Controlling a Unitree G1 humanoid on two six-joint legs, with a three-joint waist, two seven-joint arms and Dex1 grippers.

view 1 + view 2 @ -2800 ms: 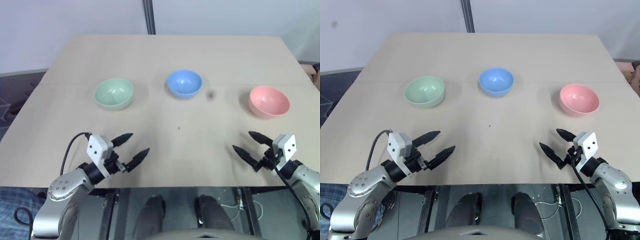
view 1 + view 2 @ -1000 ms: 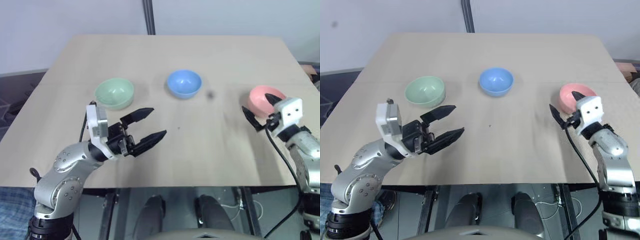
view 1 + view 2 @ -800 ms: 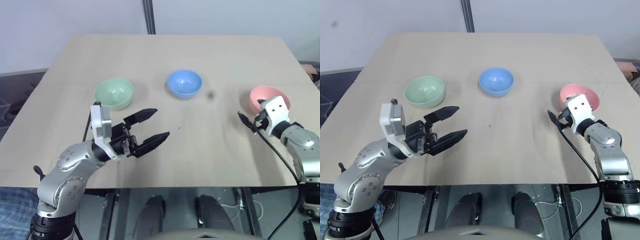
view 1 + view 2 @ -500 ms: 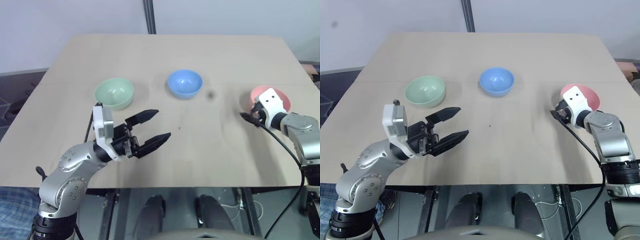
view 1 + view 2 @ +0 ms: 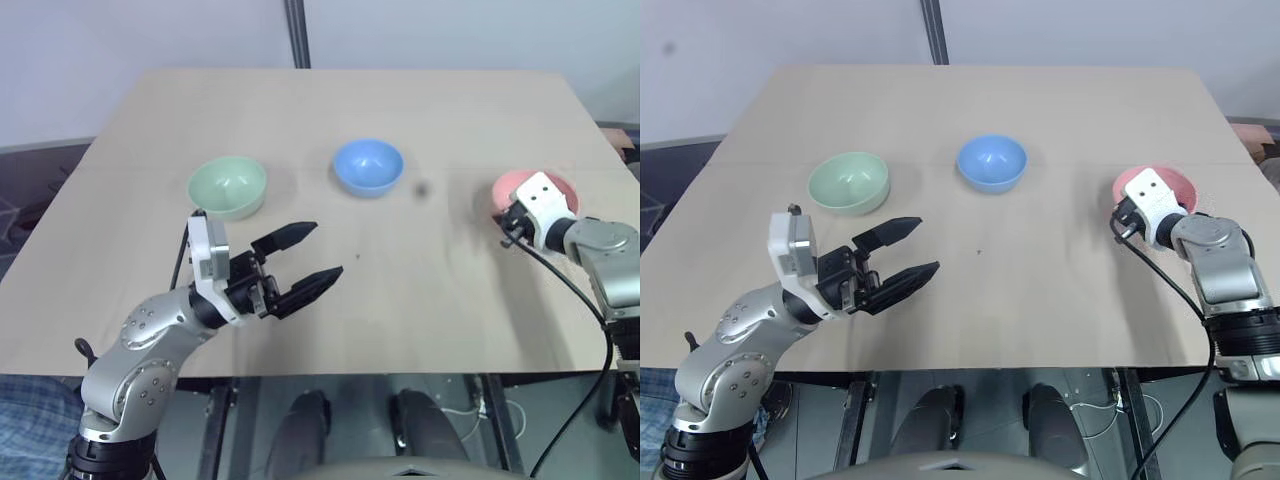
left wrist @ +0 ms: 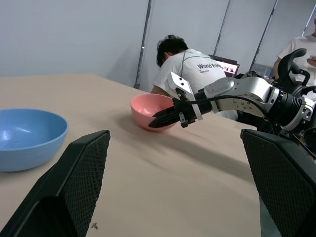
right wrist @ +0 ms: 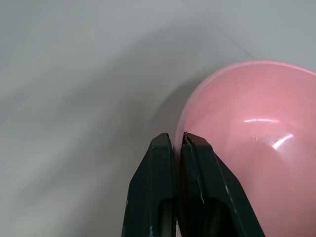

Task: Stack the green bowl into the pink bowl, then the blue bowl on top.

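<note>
right gripper (image 7: pixel 177 140) pinches the near rim of the pink bowl (image 5: pixel 535 196) at the table's right, likely to move it, while left gripper (image 5: pixel 315 254) hovers spread near the green bowl (image 5: pixel 227 187).

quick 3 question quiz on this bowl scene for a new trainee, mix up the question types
1. True or false: the green bowl already sits inside the pink bowl.
2. Multiple choice: where is the right gripper? A) over the blue bowl B) shut on the pink bowl's rim C) flat on the bare table
3. Fill in: the left gripper hangs over the table with its fingers ____.

Key
1. False: all three bowls stand apart on the table.
2. B: one finger sits inside the rim and one outside.
3. Open, holding nothing.
</note>
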